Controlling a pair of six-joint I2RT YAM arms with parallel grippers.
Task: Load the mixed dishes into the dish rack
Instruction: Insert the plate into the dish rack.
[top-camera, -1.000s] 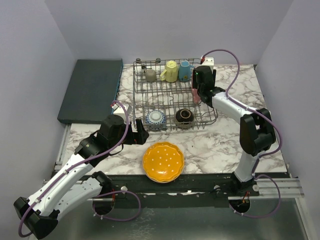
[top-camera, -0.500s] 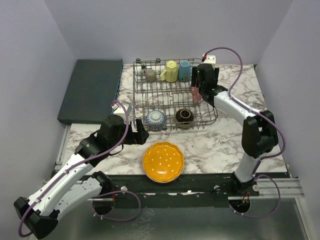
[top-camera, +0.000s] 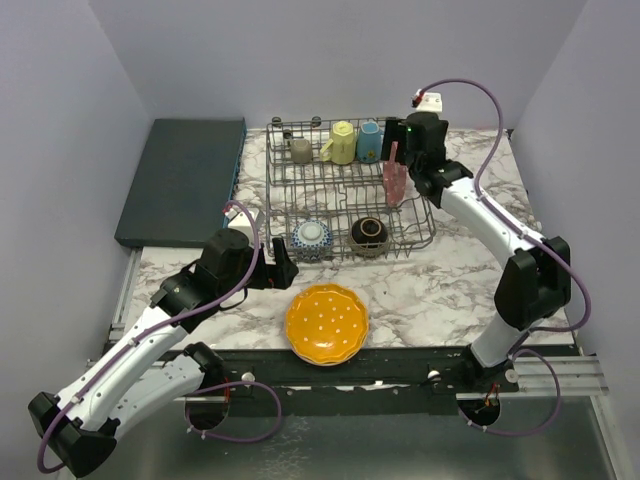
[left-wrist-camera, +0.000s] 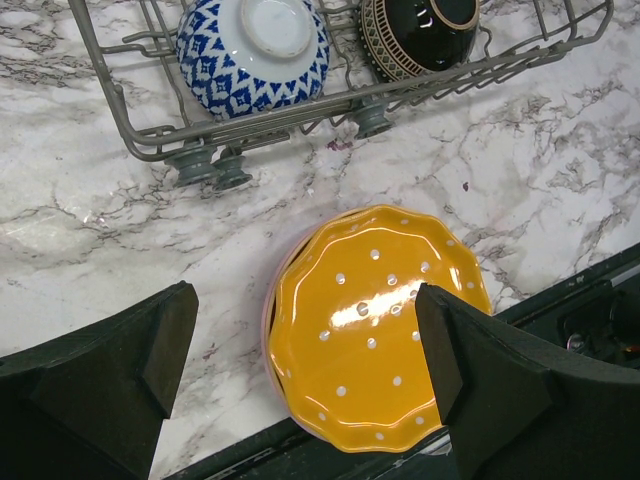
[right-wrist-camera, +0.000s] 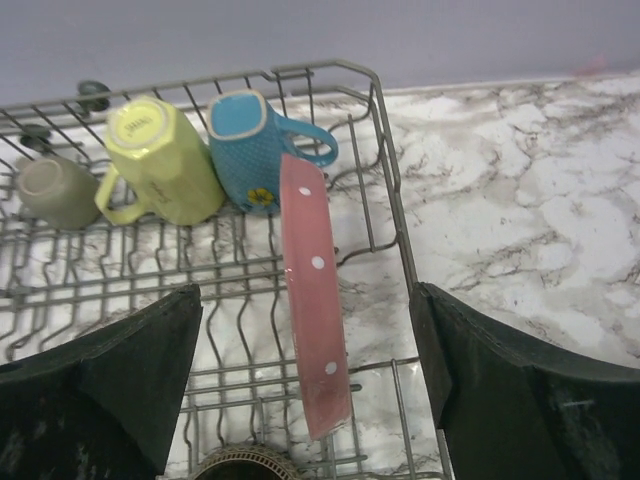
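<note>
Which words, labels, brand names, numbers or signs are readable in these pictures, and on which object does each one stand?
No text is readable in any view.
Yellow mug: there is a faint mark on its upturned base, too blurred to read.
Blue mug: the small yellow and dark spot near its rim looks like decoration, not letters.

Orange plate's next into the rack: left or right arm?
Left. Its open hand hovers right by the orange plate at the near edge. The right hand, also open, is across the table over the pink plate standing in the dish rack.
</note>
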